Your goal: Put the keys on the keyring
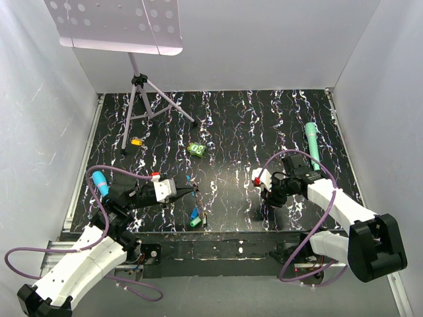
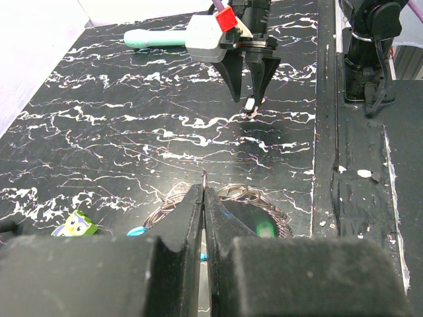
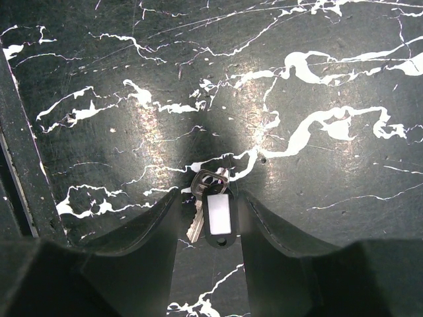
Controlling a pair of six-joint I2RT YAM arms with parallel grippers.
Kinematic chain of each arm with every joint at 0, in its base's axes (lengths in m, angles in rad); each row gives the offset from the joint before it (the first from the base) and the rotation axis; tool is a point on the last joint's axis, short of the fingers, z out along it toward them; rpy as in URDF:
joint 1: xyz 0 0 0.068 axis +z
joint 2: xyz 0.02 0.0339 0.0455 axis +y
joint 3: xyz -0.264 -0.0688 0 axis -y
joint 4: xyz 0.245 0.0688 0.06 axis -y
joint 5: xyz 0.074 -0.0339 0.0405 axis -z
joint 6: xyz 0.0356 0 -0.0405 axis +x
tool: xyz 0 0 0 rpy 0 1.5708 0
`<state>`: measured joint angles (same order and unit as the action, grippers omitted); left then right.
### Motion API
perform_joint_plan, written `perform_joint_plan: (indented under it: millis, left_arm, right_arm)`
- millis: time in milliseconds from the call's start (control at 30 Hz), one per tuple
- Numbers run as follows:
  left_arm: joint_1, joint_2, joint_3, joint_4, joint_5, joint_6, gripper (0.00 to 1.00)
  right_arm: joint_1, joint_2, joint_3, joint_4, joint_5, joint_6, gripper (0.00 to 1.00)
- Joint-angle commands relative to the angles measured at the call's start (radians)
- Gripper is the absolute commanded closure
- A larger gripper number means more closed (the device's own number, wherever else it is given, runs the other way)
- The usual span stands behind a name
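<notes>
The left gripper (image 2: 203, 193) has its fingers pressed together on the keyring (image 2: 232, 193), with a thin metal sliver poking out between the tips. The keyring's grey loops hang from the left gripper above the black marbled table (image 2: 99, 132), left of centre and towards the near edge. The right gripper (image 3: 208, 198) has its fingers apart, straddling a metal key (image 3: 195, 221) that carries a plain white label tag (image 3: 217, 214). A green-headed key (image 1: 195, 218) hangs on the keyring.

One left end effector (image 2: 203, 198), one right end effector (image 2: 248, 92), one tagged key (image 3: 210, 212), one teal marker (image 1: 312, 142), one green toy (image 1: 196, 150), one orange piece (image 1: 137, 140), one tripod (image 1: 142, 99).
</notes>
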<state>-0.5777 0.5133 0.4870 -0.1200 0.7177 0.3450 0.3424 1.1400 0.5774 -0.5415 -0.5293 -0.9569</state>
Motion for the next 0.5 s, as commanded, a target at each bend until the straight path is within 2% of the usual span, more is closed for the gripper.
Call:
perform_joint_plan:
  millis: [0,233,467]
  left_arm:
    - [0.006,-0.010,0.047,0.019,0.005,0.012,1.00]
    - [0.006,-0.009,0.047,0.019,0.003,0.012,1.00]
    - [0.006,-0.012,0.045,0.019,0.000,0.011,1.00]
  right_arm:
    - [0.006,0.003,0.012,0.011,-0.015,0.006,0.52]
    - [0.007,-0.008,0.032,-0.018,-0.015,0.046,0.52]
    - [0.007,0.010,0.159,-0.145,0.025,0.162,0.51]
